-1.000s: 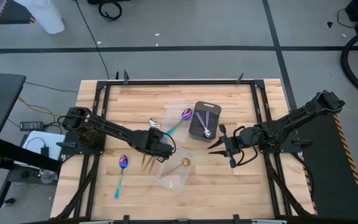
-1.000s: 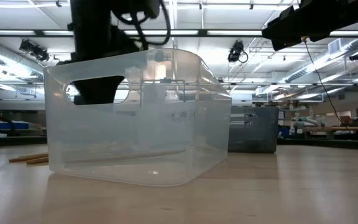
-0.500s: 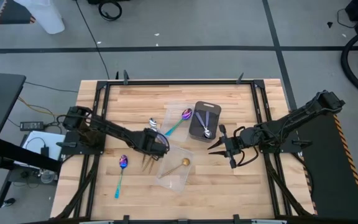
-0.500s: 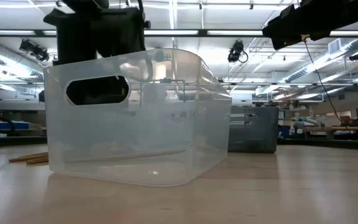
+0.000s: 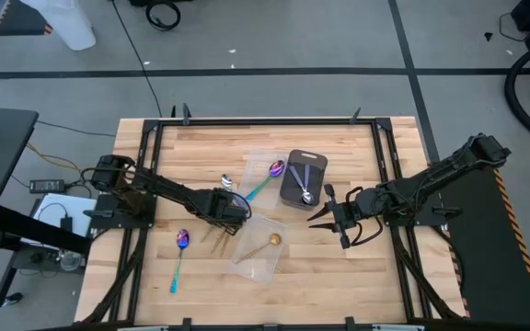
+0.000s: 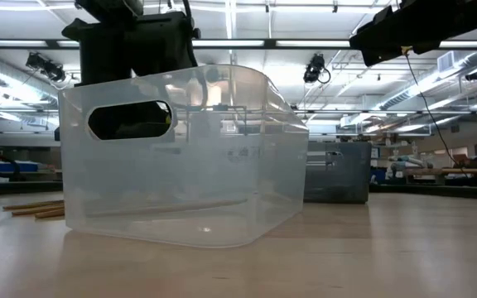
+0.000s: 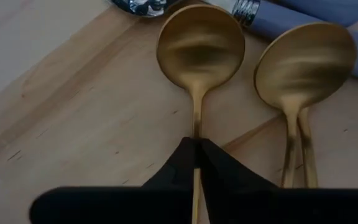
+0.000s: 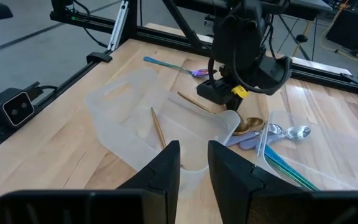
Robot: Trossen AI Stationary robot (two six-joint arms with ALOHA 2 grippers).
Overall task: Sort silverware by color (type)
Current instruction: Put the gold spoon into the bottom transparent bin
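Several gold spoons [image 5: 217, 241] lie on the wood left of the near clear tray [image 5: 258, 267], side by side in the left wrist view [image 7: 303, 68]. My left gripper [image 5: 224, 219] stands over them, shut on one gold spoon [image 7: 201, 46]. A silver spoon with a pale bluish handle [image 7: 303, 12] lies just past the gold bowls. A purple-blue spoon with a teal handle [image 5: 179, 256] lies on the table to the left. One gold spoon [image 5: 270, 242] lies in the near clear tray. My right gripper [image 5: 321, 217] is open and empty, right of that tray. My left gripper pinches the gold spoon's thin handle [image 7: 196, 134] between its two fingers, a little behind the bowl. The fingers come from above and lie across the handle. The spoon lies about level, bowl up, close over the wood; whether it is clear of the table I cannot tell.
A second clear tray [image 5: 247, 164] at the far middle holds a purple-teal spoon [image 5: 267, 177], with a silver spoon [image 5: 228, 181] at its left. A dark grey tray [image 5: 294, 156] holds silver spoons. The near clear tray fills the low view [image 6: 180, 157].
My left gripper has shifted a little toward the table's far left, over the gold spoons. My right arm has kept still.
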